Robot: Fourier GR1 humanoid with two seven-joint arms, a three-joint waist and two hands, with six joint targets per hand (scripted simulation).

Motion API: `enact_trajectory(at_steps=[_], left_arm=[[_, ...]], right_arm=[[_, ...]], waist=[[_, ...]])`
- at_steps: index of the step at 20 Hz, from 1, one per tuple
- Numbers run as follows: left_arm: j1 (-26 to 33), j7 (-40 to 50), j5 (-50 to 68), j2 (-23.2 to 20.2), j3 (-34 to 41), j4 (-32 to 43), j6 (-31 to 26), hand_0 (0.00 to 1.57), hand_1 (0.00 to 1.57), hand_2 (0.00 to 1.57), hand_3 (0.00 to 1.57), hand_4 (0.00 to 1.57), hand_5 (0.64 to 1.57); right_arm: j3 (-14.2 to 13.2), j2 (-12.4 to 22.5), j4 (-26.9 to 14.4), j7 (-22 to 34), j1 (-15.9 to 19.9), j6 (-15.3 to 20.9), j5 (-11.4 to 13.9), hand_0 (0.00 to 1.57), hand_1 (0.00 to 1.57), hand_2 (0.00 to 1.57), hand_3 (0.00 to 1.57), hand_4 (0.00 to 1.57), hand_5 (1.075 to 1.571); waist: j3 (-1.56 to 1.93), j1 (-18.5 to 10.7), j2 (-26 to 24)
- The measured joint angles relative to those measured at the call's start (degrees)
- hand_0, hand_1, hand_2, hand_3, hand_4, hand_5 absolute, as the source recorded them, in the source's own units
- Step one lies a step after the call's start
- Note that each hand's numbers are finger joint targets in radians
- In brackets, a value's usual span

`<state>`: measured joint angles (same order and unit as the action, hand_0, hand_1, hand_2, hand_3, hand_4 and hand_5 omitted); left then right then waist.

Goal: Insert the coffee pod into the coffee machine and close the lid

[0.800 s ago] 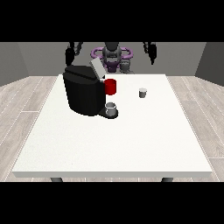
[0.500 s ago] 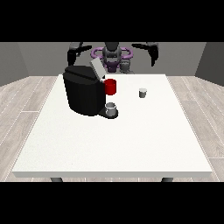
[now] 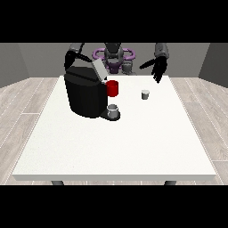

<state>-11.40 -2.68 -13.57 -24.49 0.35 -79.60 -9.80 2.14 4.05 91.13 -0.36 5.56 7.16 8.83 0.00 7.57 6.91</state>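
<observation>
Item: small grey cylindrical coffee pod [image 3: 145, 94], upright on the white worktop [image 3: 116, 147], well apart from the black coffee machine [image 3: 84, 93], lid raised. We judged it light, stiff, smooth; pinch its sides. Hand at the view's right [image 3: 158, 67] hovered above, fingers spread, empty.

— What does the robot [image 3: 113, 57] look like?

— Small and dark. The torso is grey, with a purple ring curving out to either side at chest height.

— And the arms?

— Grey upper segments, rounded like sleeves, going to black lower down. Each ends in a black hand: the hand at the view's right [image 3: 158, 69] has thin black fingers, the hand at the view's left [image 3: 70, 58] reads as a dark shape.

— Any markings or cables?

— Too small to tell.
</observation>
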Motion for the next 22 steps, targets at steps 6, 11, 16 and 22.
enact_trajectory(at_steps=[6, 11, 16, 22], left_arm=[[-5.75, -2.04, -4.31, -3.0, 0.89, 10.27, -1.07, 0.0, 0.0, 0.0, 0.0, 0.0, 1.571], [-9.8, -2.52, -8.29, -2.93, -0.36, 16.35, -1.62, 0.0, 0.0, 0.0, 0.0, 0.0, 1.571], [-12.86, -4.66, -13.28, -1.04, -1.63, 21.4, 2.17, 0.76, 0.76, 0.88, 0.62, 0.0, 1.571], [-15.45, -6.45, -20.17, 1.49, -4.01, 24.89, 8.85, 1.07, 1.07, 1.13, 0.93, 0.46, 1.571]], right_arm=[[1.63, -1.15, 0.98, -0.35, 1.48, 0.06, 0.84, 0.0, 0.0, 0.0, 0.0, 0.0, 1.571], [1.04, -2.0, -1.34, 0.65, 3.4, 1.24, 1.44, 0.0, 0.0, 0.0, 0.0, 0.0, 1.571], [0.57, -2.47, -3.72, 2.0, 5.09, 1.86, 1.43, 0.0, 0.0, 0.0, 0.0, 0.0, 1.571], [0.74, -3.23, -7.57, 1.79, 6.95, 3.0, 0.98, 0.0, 0.0, 0.0, 0.0, 0.0, 1.571]], waist=[[-0.02, 2.57, 3.86], [-0.01, 1.86, 4.89], [-0.02, 1.14, 5.7], [-0.01, 0.33, 6.41]])
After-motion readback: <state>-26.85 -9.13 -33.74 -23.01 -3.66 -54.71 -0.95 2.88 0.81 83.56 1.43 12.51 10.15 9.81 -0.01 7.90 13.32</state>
